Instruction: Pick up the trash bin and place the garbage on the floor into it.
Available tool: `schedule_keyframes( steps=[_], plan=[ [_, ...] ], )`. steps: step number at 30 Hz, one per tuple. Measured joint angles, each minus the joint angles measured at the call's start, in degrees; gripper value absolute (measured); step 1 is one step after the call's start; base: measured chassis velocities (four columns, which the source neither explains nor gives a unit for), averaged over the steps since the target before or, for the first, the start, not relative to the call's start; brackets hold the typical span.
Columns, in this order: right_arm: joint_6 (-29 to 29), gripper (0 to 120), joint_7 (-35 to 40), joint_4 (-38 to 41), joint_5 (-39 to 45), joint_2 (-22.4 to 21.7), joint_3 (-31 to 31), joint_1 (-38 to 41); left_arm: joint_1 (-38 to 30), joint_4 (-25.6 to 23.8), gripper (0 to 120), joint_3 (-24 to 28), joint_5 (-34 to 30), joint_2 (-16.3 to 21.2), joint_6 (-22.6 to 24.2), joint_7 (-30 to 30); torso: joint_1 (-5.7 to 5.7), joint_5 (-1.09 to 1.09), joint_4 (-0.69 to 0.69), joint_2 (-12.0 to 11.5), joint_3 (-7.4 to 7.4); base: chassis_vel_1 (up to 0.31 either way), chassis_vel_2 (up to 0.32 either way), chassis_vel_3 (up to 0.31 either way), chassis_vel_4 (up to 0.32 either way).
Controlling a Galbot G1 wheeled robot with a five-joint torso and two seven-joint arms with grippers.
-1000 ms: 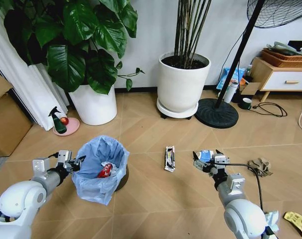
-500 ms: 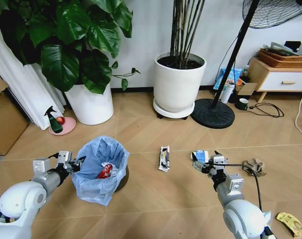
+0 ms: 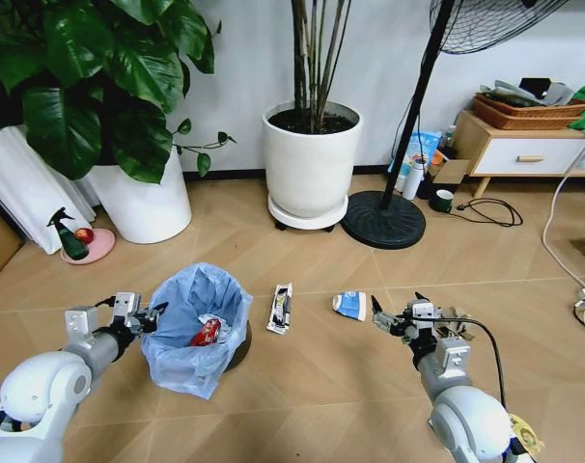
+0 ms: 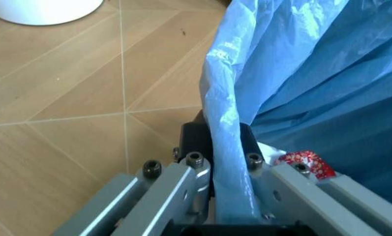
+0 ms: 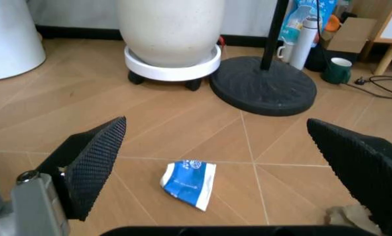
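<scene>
The whole head view has shifted since a second ago, so the robot has turned or driven; the litter itself lies where it was. The left gripper (image 3: 150,314) stays clamped on the rim of the bin (image 3: 196,328), its bag pinched between the jaws, with a red can (image 3: 207,332) already inside. The right gripper (image 3: 401,317) hangs wide open and empty, now facing the blue wrapper (image 5: 188,183) on the floor (image 3: 302,386). A black-white wrapper (image 3: 281,308) lies just beside the bin. The blue piece looks like the next pick.
</scene>
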Motion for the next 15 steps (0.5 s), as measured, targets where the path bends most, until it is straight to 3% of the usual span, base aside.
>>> schedule_keyframes(
  steps=[8, 15],
  plan=[
    [0.21, 100, -0.01, -0.30, -0.11, -0.01, -0.02, 0.13, 0.04, -0.07, 0, -0.03, 0.14, -0.08, -0.01, 0.03, 0.00, 0.02, 0.02, 0.00, 0.00, 0.034, 0.048, -0.019, -0.036],
    [0.43, 100, -0.05, -0.51, -0.33, 0.04, -0.01, 0.06, 0.14, -0.18, 0, -0.02, 0.21, -0.06, -0.04, 0.07, 0.00, 0.02, 0.00, 0.00, 0.00, -0.116, 0.077, 0.097, -0.082]
  ],
)
